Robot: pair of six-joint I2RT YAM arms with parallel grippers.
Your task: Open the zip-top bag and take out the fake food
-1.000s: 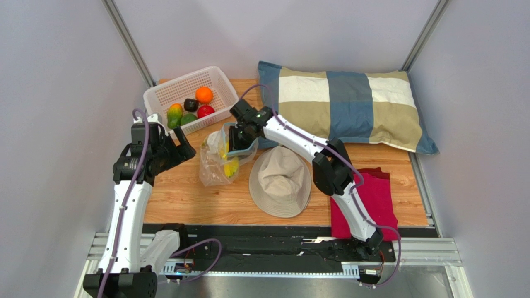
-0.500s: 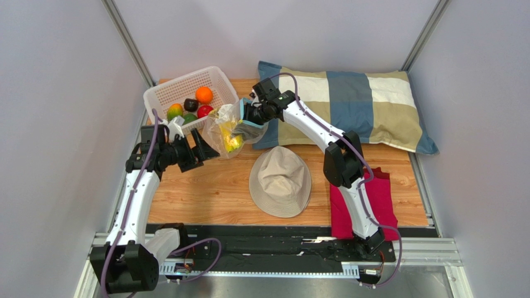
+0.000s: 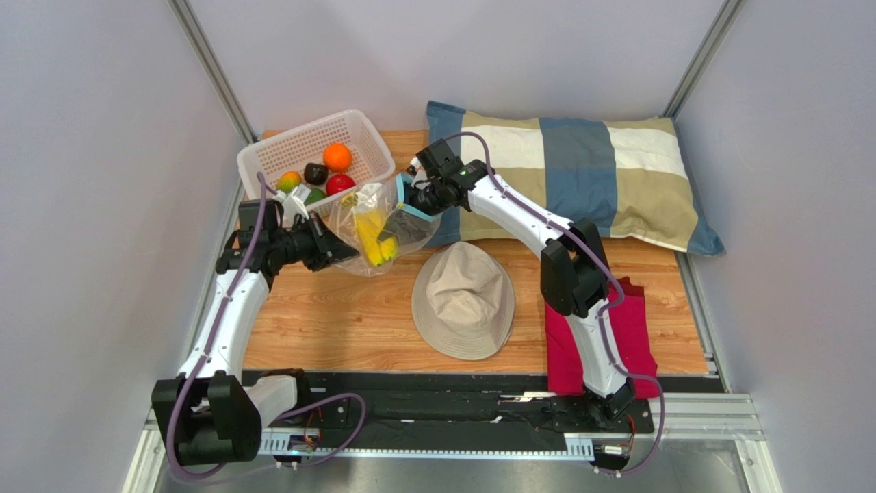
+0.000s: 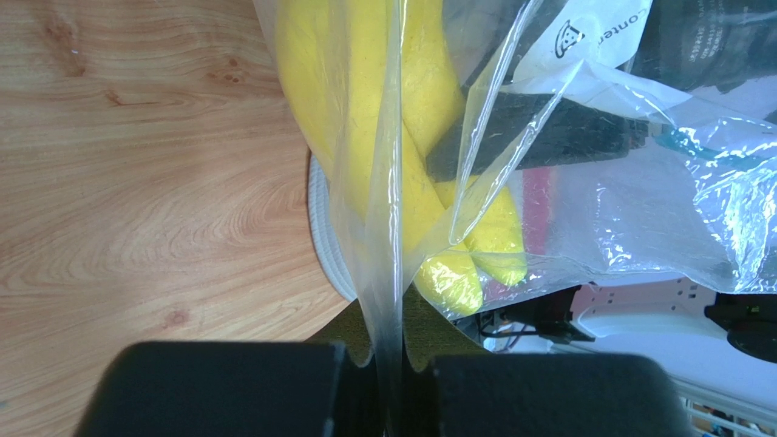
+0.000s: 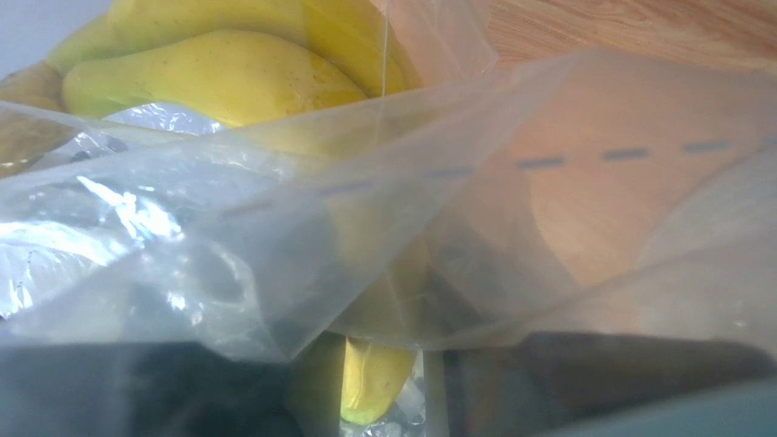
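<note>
The clear zip-top bag (image 3: pixel 399 232) hangs stretched between both grippers, just right of the basket. Yellow bananas (image 3: pixel 372 242) of the fake food lie inside it, close up in the left wrist view (image 4: pixel 365 82) and through the film (image 5: pixel 219 82) in the right wrist view. My left gripper (image 3: pixel 337 252) is shut on the bag's left edge; a fold of film (image 4: pixel 394 300) runs down between its closed jaws (image 4: pixel 394 364). My right gripper (image 3: pixel 408 198) reaches through the bag's light blue-edged opening and grips a banana inside; plastic (image 5: pixel 274 228) veils its fingers. Orange (image 3: pixel 336 156), red apple (image 3: pixel 340 184), mango (image 3: pixel 289 182) and a dark piece (image 3: pixel 316 173) lie in the basket.
The white mesh basket (image 3: pixel 269 154) stands at the back left. A beige hat (image 3: pixel 463 298) lies on the wooden table in front of the bag. A checked pillow (image 3: pixel 586 175) fills the back right, and a red cloth (image 3: pixel 622 329) lies under the right arm.
The right gripper lifted the bag off the table. The left gripper swung right to the bag and closed on its left edge.
</note>
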